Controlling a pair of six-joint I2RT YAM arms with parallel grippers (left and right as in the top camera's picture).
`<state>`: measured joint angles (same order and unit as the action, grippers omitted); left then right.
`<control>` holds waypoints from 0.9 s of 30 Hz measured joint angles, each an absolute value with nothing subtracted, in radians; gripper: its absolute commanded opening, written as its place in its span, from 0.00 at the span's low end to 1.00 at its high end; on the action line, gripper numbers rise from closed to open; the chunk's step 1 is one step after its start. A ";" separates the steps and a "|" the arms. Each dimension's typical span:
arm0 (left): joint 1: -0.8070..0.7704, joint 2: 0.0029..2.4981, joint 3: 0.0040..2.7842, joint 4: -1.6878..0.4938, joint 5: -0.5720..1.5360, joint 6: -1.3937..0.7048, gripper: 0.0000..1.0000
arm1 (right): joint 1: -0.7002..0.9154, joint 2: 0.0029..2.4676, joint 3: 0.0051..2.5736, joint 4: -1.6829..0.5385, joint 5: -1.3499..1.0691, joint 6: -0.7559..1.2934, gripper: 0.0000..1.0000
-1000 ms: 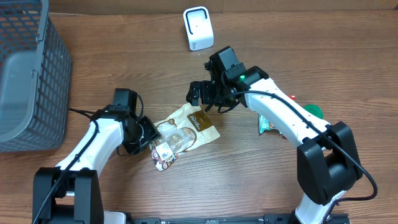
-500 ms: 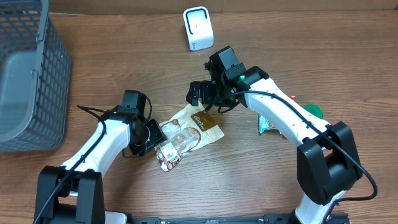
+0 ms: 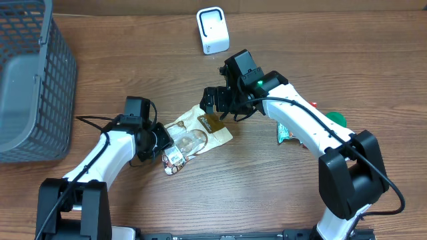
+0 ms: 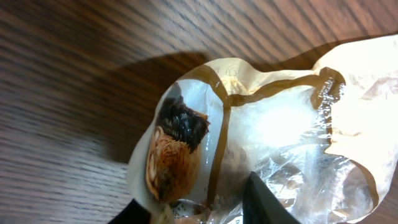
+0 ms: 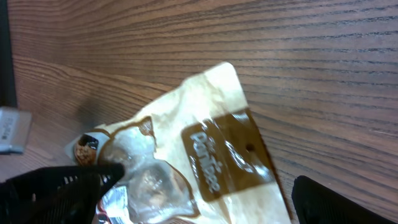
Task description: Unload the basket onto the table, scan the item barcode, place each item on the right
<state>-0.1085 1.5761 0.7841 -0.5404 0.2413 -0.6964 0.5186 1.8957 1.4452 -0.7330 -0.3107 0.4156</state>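
The item is a tan and clear snack bag with a brown label, lying on the wooden table. A white barcode sticker shows at its lower left end. My left gripper is shut on that end; in the left wrist view the bag fills the gap between both fingers of the gripper. My right gripper hangs open over the bag's upper right end, and its view shows the bag between its wide-apart fingers. The white scanner stands at the back.
A grey wire basket fills the far left. A green item and a small packet lie at the right, beside the right arm.
The left gripper has closed on the bag's lower left end and drawn back to the left, pulling the bag a little left and up. The right arm has not moved.
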 measured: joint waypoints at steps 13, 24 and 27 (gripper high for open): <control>-0.109 1.576 0.918 -0.628 0.227 -0.497 0.77 | 0.527 1.896 1.445 -0.699 -0.305 0.418 0.87; -0.109 1.589 0.918 -0.673 0.115 -0.489 0.67 | 0.602 1.960 1.411 -0.705 -0.196 0.418 0.80; -0.109 1.591 0.918 -0.673 0.107 -0.489 0.69 | 0.602 1.960 1.410 -0.719 -0.178 0.418 0.80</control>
